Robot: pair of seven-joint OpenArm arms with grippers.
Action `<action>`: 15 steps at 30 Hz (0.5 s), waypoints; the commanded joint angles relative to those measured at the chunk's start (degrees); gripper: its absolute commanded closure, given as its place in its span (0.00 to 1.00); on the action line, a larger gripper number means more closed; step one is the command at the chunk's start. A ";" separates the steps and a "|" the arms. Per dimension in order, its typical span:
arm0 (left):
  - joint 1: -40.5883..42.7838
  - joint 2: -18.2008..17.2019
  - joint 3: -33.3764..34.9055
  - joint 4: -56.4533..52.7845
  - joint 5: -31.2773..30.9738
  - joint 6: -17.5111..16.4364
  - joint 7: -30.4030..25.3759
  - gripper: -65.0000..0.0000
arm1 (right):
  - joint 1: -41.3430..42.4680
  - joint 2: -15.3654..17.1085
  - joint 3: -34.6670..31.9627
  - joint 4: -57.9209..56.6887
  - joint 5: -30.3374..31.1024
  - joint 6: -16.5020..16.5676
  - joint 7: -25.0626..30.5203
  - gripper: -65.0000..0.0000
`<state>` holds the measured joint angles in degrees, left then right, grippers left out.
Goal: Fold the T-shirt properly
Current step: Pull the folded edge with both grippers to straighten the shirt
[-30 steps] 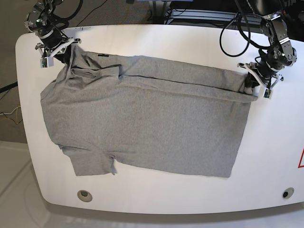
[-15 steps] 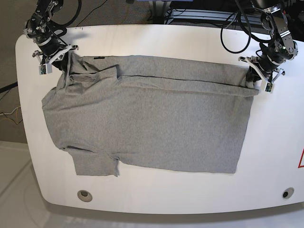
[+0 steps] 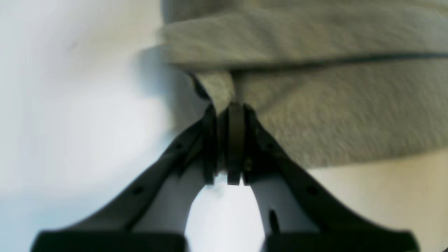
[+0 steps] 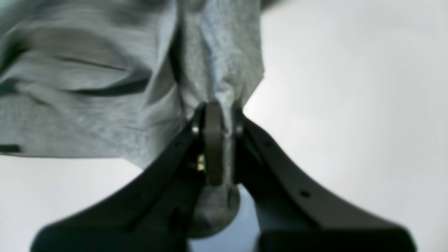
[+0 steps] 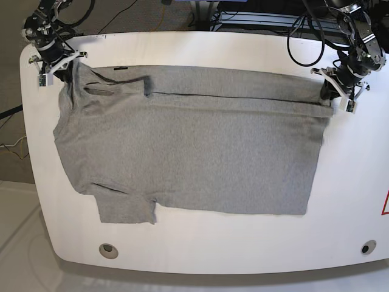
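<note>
The grey T-shirt [image 5: 194, 146] lies spread on the white table [image 5: 200, 249], plain side up, with a narrow band folded over along its far edge. In the base view my right gripper [image 5: 61, 64] is at the far left corner, shut on the cloth near the shoulder. My left gripper [image 5: 333, 91] is at the far right corner, shut on the hem end of the fold. In the left wrist view my left gripper [image 3: 227, 112] pinches the T-shirt [image 3: 332, 122]. The right wrist view shows my right gripper [image 4: 217, 112] with a bunch of the T-shirt [image 4: 87, 105] between its jaws.
Two round holes [image 5: 109, 249] [image 5: 366, 247] sit near the table's front edge, and a red mark [image 5: 385, 204] is at the right edge. Black cables [image 5: 304, 36] hang behind the far edge. One short sleeve [image 5: 124, 210] lies at the front left.
Both grippers have moved toward the far edge and further apart while holding the cloth. The folded far edge is now straighter and tauter, and the shirt lies flatter.
</note>
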<state>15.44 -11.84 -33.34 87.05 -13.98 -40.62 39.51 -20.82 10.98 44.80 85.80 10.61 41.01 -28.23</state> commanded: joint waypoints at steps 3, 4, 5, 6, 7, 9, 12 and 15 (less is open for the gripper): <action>0.16 -0.69 -0.46 0.21 5.85 0.62 2.21 0.97 | -0.85 0.58 1.67 0.13 -3.10 -1.01 -2.94 0.97; 0.16 -0.69 -0.46 0.21 6.81 0.62 2.21 0.97 | -0.85 0.58 2.02 0.13 -3.10 -1.01 -2.94 0.97; 0.16 -0.69 -0.46 0.21 7.43 0.62 2.21 0.97 | -0.85 0.40 2.11 0.13 -3.10 -1.01 -2.94 0.97; 0.16 -0.69 -0.55 0.21 8.04 0.62 2.21 0.97 | -1.03 0.31 2.28 0.13 -3.10 -1.01 -2.94 0.97; 0.16 -0.60 -0.55 0.21 8.83 0.62 2.21 0.97 | -1.47 0.23 2.28 0.13 -3.10 -1.01 -2.94 0.97; 0.16 -0.60 -0.55 0.21 9.89 0.62 2.21 0.97 | -2.26 0.14 2.11 0.13 -3.10 -1.01 -2.94 0.97; 0.34 -0.52 -0.72 0.03 10.94 0.62 2.21 0.97 | -2.87 -0.04 2.02 0.13 -3.10 -1.01 -2.94 0.97; 1.39 -0.43 -1.69 0.03 11.21 0.62 2.21 0.97 | -3.14 -0.92 2.19 0.05 -3.10 -1.01 -2.94 0.97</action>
<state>15.42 -11.60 -33.89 87.22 -8.43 -41.45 37.78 -22.94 10.22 46.46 85.89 11.11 41.41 -27.18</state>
